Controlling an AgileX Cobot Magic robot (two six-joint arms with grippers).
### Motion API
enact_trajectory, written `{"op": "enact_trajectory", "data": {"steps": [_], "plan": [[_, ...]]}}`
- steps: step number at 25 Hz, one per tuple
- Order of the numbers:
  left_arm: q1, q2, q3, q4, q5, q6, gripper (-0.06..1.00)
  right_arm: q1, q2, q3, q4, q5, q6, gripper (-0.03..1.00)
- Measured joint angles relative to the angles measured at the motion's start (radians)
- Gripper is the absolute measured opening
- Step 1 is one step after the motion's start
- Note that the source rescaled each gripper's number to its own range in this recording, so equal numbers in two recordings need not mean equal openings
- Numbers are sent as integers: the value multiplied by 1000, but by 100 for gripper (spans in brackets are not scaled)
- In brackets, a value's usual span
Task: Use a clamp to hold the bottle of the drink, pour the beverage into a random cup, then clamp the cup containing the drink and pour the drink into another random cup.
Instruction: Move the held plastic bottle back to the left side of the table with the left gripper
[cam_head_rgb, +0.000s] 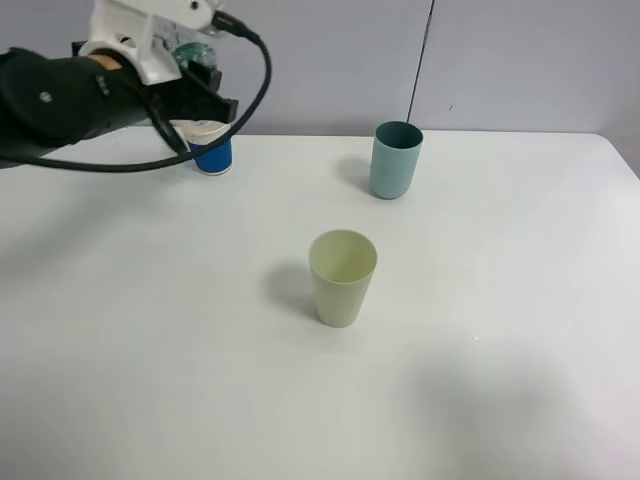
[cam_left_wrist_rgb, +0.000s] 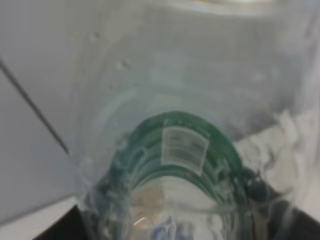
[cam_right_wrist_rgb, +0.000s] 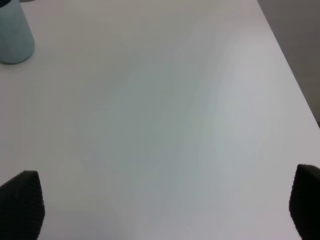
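Left claw (cam_head_rgb: 203, 88) with the bottle of the drink (cam_left_wrist_rgb: 184, 145), raised near the far left corner of the counter (cam_head_rgb: 140, 360), just above a blue-and-white paper cup (cam_head_rgb: 212, 152). The claw is closed tight on the bottle. In the left wrist view the clear ribbed wall and green label fill the picture. Whether the beverage is running out cannot be told.

The bottle is judged light and thin-walled, so it is likely to buckle under a hard squeeze. The ribbed band around the label looks like the firmest and least slippery place to hold.

The teal-blue tumbler (cam_head_rgb: 397, 160) stands upright near the far edge, right of the middle. The pale green tumbler (cam_head_rgb: 342, 278) stands upright near the middle of the counter, well apart from it. Both are probably stiff, smooth and light. Their taper would let a side grip slide, so a hold on the upper wall below the rim seems safest. A filled tumbler would be heavier at the base.

The right claw (cam_right_wrist_rgb: 162, 210) is spread wide over bare counter near the right edge. It holds nothing and touches nothing.
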Motion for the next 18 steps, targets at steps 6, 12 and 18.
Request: {"op": "enact_trajectory", "data": {"steps": [6, 12, 18], "plan": [[177, -126, 214, 355, -10, -485, 1, 0, 0, 0, 0, 0, 0, 99], [304, -148, 341, 435, -14, -662, 1, 0, 0, 0, 0, 0, 0, 99], [322, -127, 429, 462, -127, -669, 1, 0, 0, 0, 0, 0, 0, 99]]}}
